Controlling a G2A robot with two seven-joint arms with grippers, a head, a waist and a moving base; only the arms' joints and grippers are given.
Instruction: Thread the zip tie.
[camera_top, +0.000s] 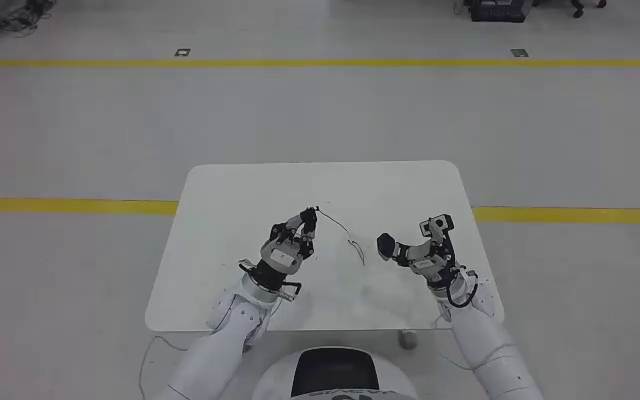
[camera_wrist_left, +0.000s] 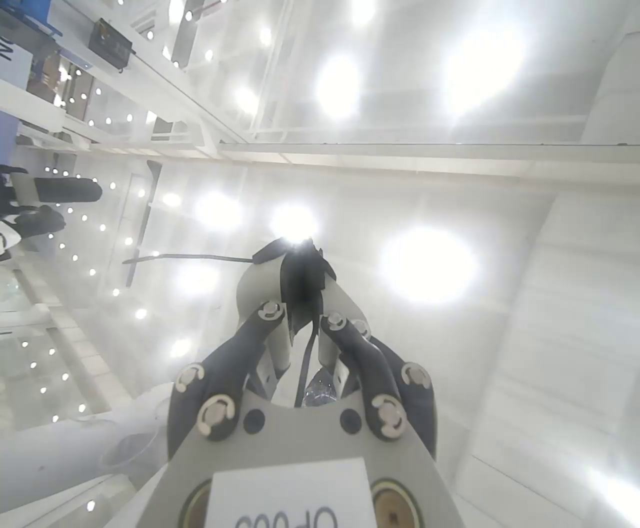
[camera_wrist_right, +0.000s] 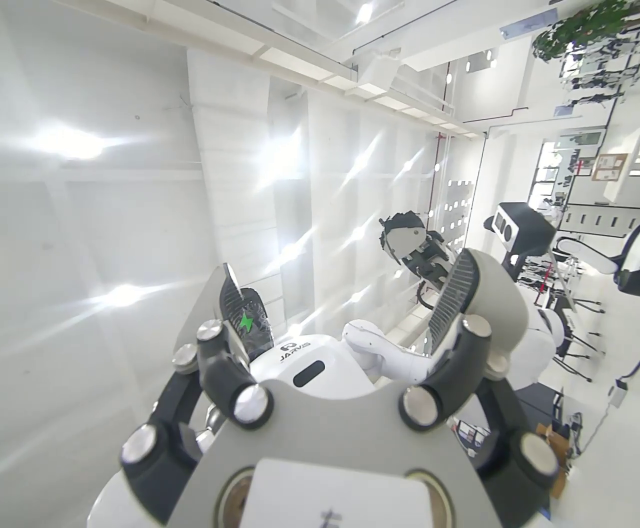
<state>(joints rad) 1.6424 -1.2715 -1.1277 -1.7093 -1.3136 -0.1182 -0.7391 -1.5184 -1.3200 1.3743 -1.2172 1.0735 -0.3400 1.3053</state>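
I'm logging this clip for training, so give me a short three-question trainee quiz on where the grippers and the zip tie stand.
1. True or false: the right gripper is open and empty.
2. What holds the zip tie? A, the left gripper; B, the right gripper; C, neither.
3. Fill in: the tie's free length runs from its holder toward the ____ gripper.
Key: 1 true; 2 A; 3 right.

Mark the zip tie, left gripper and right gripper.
zip tie (camera_wrist_left: 200, 257), left wrist view, on its strap.
left gripper (camera_wrist_left: 300, 252), left wrist view, between its fingertips.
right gripper (camera_wrist_right: 350, 265), right wrist view, between its fingertips.
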